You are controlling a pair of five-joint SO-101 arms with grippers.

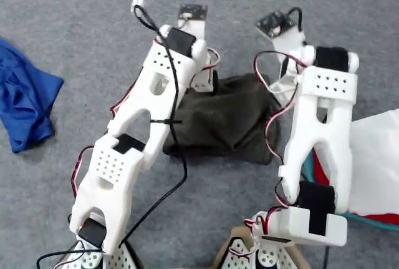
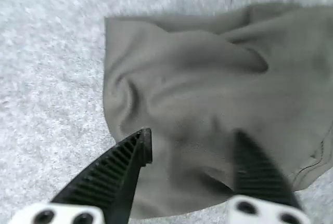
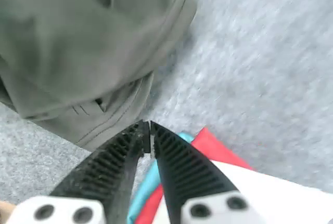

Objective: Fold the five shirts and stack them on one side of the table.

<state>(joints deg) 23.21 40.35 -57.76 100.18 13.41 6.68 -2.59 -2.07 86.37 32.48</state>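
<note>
Left end effector [image 2: 192, 133] open, jaws spread above the crumpled olive shirt [image 2: 208, 78], which lies on the grey desk [image 2: 47, 52] directly under it. Right end effector [image 3: 148, 125] closed on nothing, tips just beside the olive shirt's hem, with the white, red and teal stack [image 3: 213, 148] just behind it. Blue shirt [image 1: 22, 103] bunched well apart from both, out past the left one.

Got a crumpled olive-green cloth shirt [image 1: 224, 122] mid grey felt desk [image 1: 81, 38], between both arms. Well off left: bunched blue cloth shirt [image 1: 25, 103]. Right edge, near the olive one: flat white, red and teal shirt stack [image 1: 374, 156]. Left end effector [image 2: 193, 141] above the olive shirt, right end effector [image 3: 146, 128] by its stack-side edge.
</note>
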